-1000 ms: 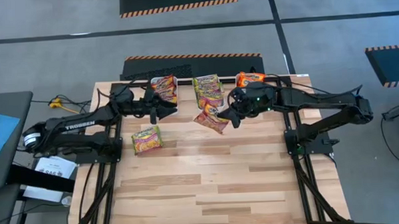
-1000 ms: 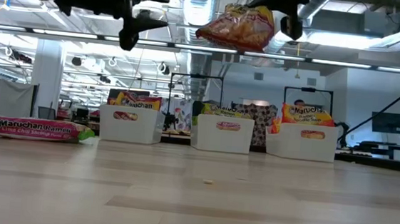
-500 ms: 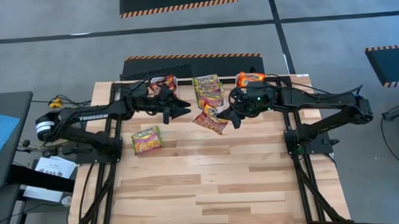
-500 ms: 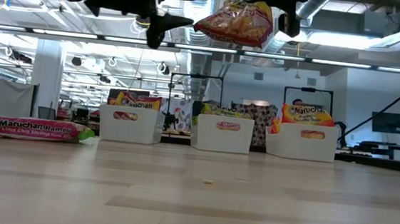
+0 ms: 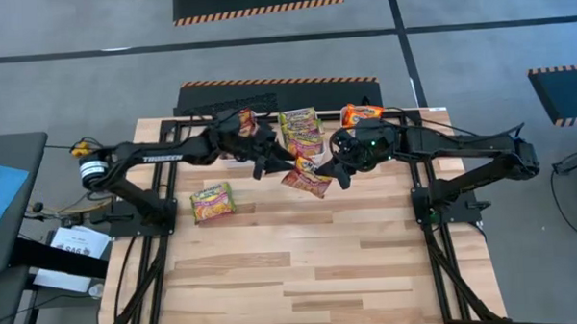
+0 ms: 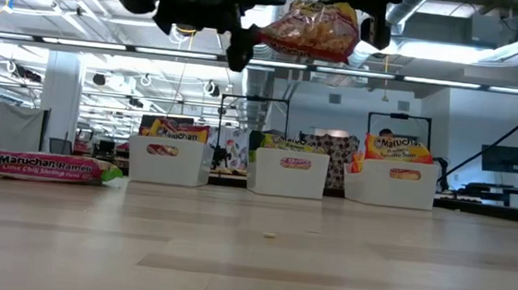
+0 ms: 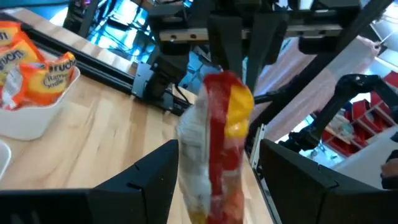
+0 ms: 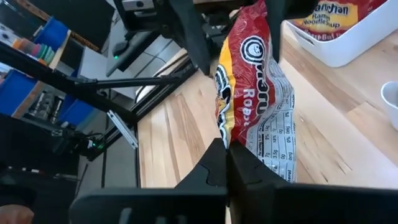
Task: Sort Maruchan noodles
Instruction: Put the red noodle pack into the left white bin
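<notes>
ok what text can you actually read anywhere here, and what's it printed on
"TROSSEN" on the left arm.
"Maruchan Ramen" on the packet lying on the table; the smaller line under it is too blurred to read.
"Maruchan" on the packets in the right bin.
The white bins' front labels are unreadable.

So my left arm's been sweeping right this whole last second. It started back over the left white plastic bin (image 5: 237, 122) and now the left gripper (image 5: 287, 165) is out by the middle bin, fingers spread wide on either side of the red-and-yellow crinkly ramen packet (image 5: 308, 176) hanging in the air. From the low camera it's slid across the top from the left until it's right up against that packet (image 6: 312, 31). The packet itself has crept up and a touch right too. With the arm over it, less of that left bin is showing now.
</notes>
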Robot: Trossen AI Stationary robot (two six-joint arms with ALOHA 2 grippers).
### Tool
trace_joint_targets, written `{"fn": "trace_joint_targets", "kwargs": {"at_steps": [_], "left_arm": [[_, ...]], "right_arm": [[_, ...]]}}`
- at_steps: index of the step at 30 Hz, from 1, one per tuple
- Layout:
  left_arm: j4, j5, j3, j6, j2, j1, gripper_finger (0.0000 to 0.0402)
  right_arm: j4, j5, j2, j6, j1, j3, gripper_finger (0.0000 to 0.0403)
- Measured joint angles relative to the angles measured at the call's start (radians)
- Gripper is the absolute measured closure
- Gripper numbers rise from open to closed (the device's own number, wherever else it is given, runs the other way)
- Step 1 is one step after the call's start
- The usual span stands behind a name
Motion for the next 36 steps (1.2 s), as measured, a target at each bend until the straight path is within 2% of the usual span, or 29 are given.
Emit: {"fn": "trace_joint_targets", "kwargs": {"at_steps": [3,10,20,26,30,36], "left_arm": [[0.001,0.009,0.030,0.005,0.039,0.000,0.0191],[-0.002,0.100,0.100,0.004,0.124,-0.005,0.0191],[-0.001,0.069,0.124,0.065,0.143,-0.028,0.0191],[-0.035,0.035,0.126,0.076,0.142,-0.029,0.0194],[-0.057,0.032,0.125,0.082,0.142,-0.029,0.0219],[-0.070,0.036,0.125,0.085,0.140,-0.029,0.0292]], "right_arm": [[-0.006,-0.001,0.000,-0.003,0.000,0.000,0.0397],[-0.034,-0.002,0.000,-0.002,-0.020,0.000,0.0397],[-0.019,-0.009,0.025,0.009,-0.039,-0.001,0.0397],[0.088,-0.050,0.083,0.039,-0.035,0.004,0.0396],[0.066,-0.055,0.093,0.039,-0.039,0.011,0.0396],[0.034,-0.055,0.098,0.013,-0.039,0.036,0.0395]]}}
